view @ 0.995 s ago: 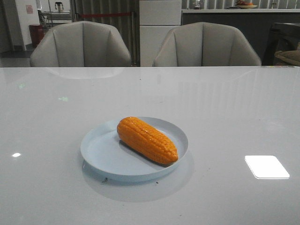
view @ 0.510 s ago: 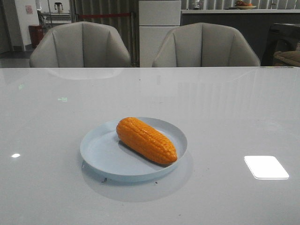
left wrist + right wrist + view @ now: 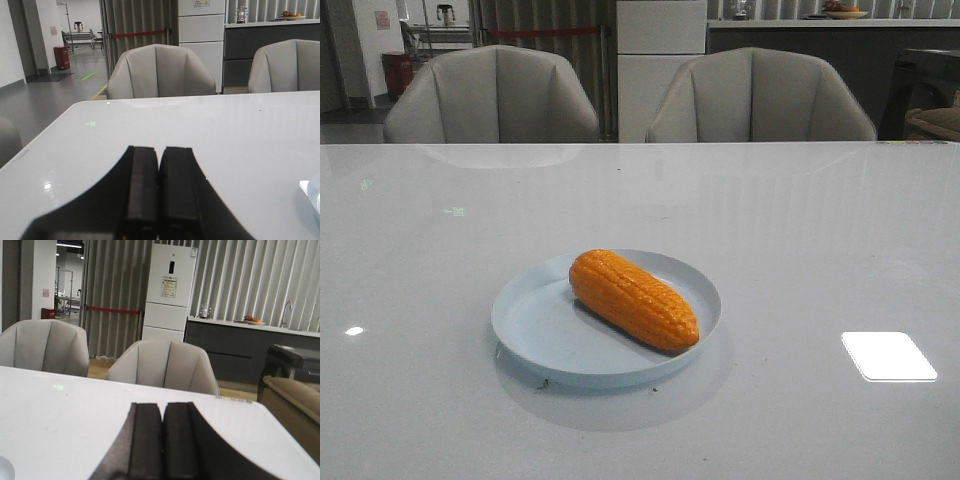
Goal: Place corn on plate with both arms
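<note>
The orange corn [image 3: 633, 298] lies on its side on the pale blue plate [image 3: 535, 325] near the middle of the white table, its tapered end toward the front right. Neither arm shows in the front view. My left gripper [image 3: 159, 150] is shut and empty, held over bare table; a sliver of the plate's rim [image 3: 314, 192] shows at the edge of its view. My right gripper [image 3: 162, 406] is shut and empty over bare table, with a sliver of the plate [image 3: 5, 469] at the edge of its view.
Two grey chairs [image 3: 492, 95] [image 3: 760, 97] stand behind the table's far edge. A bright light reflection [image 3: 888, 356] lies on the table at the front right. A dark cabinet [image 3: 930, 90] stands at the far right.
</note>
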`<state>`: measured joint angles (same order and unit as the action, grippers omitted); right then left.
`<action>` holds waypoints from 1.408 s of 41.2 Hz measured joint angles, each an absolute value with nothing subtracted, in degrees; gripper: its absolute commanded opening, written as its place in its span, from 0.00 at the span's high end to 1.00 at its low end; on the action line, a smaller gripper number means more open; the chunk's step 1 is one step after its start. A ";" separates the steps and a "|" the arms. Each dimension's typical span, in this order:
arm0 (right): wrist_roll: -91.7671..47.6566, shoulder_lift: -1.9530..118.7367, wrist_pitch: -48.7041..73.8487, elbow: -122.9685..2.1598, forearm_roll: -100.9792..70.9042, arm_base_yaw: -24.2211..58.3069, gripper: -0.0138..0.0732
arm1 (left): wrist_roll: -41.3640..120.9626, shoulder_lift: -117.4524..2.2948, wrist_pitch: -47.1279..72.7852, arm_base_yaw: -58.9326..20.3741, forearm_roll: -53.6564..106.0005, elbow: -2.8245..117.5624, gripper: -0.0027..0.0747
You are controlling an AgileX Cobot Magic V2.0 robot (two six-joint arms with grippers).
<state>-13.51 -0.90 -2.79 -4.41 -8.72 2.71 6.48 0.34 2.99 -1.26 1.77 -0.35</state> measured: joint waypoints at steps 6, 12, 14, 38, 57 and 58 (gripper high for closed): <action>-12.57 -0.90 -3.13 1.15 -8.59 2.71 0.78 | 6.48 0.34 2.99 -1.26 1.77 -0.35 0.85; -12.44 -0.90 1.26 1.72 -8.51 2.71 0.78 | 6.48 0.34 2.99 -1.26 1.77 -0.35 0.85; -12.44 -0.90 2.11 1.72 -8.45 2.71 0.78 | 6.48 0.34 2.99 -1.26 1.77 -0.35 0.85; -12.41 -0.90 2.92 1.72 -8.37 2.71 0.78 | 6.48 0.34 2.99 -1.26 1.77 -0.35 0.85; -12.41 -0.90 3.05 1.72 -8.37 2.71 0.78 | 6.48 0.34 2.99 -1.26 1.77 -0.35 0.85; -12.41 -0.90 3.05 1.72 -8.37 2.71 0.78 | 6.48 0.34 2.99 -1.26 1.77 -0.35 0.85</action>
<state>-12.41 -0.90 3.05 1.72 -8.37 2.71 6.48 0.34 2.99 -1.26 1.77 -0.35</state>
